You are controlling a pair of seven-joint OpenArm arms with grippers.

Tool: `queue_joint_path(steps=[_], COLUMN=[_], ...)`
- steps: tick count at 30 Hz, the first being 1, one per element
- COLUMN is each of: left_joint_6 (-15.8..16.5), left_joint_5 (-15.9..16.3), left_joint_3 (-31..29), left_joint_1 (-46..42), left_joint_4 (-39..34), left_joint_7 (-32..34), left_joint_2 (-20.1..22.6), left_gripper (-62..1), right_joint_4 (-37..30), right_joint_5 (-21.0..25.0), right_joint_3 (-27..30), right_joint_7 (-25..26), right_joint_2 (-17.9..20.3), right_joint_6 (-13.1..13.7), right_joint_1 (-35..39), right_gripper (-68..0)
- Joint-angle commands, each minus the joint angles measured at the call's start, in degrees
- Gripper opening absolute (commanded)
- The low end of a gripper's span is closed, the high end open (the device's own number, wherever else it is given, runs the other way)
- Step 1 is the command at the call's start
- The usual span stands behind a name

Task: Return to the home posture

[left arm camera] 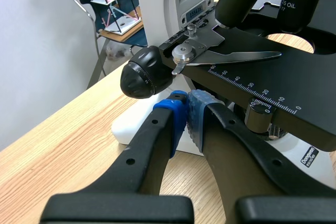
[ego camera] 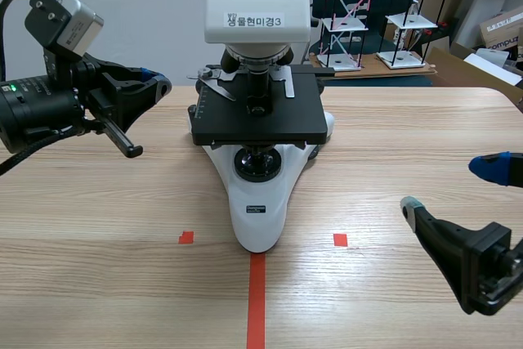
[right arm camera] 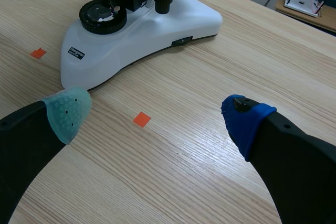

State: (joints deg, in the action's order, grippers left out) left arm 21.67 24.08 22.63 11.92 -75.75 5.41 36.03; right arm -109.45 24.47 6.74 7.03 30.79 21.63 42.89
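- White microscope (ego camera: 260, 161) stands on the wooden table (ego camera: 98, 226)
- Left gripper (left arm camera: 186, 103) closed on nothing, pads together, just beside the microscope's black focus knob (left arm camera: 142, 72)
- Right gripper (right arm camera: 156, 116) open wide, empty, over the table right of the microscope's base

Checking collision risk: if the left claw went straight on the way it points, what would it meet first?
Most likely the black focus knob on the microscope, just ahead of the shut left claw; exact depth is unclear.
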Motion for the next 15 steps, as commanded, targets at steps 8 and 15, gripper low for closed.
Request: queue_joint_path(steps=[8, 15], left_joint_6=[0.1, 0.1], left_joint_5=[0.4, 0.4], left_joint_3=[-0.5, -0.6], left_joint_1=[0.5, 0.3], left_joint_4=[-1.4, -1.4], left_joint_7=[1.0, 0.6], left_joint_2=[0.2, 0.9], left_gripper=[-58.3, -53.9], right_joint_4=[-0.5, -0.5], right_joint_5=[0.2, 0.2], right_joint_3=[0.3, 0.3], right_joint_7=[1.0, 1.0], right_joint_2=[0.0, 0.0], right_joint_6=[-0.2, -0.2], right_joint_1=[0.0, 0.0], right_gripper=[-12.6, -12.6])
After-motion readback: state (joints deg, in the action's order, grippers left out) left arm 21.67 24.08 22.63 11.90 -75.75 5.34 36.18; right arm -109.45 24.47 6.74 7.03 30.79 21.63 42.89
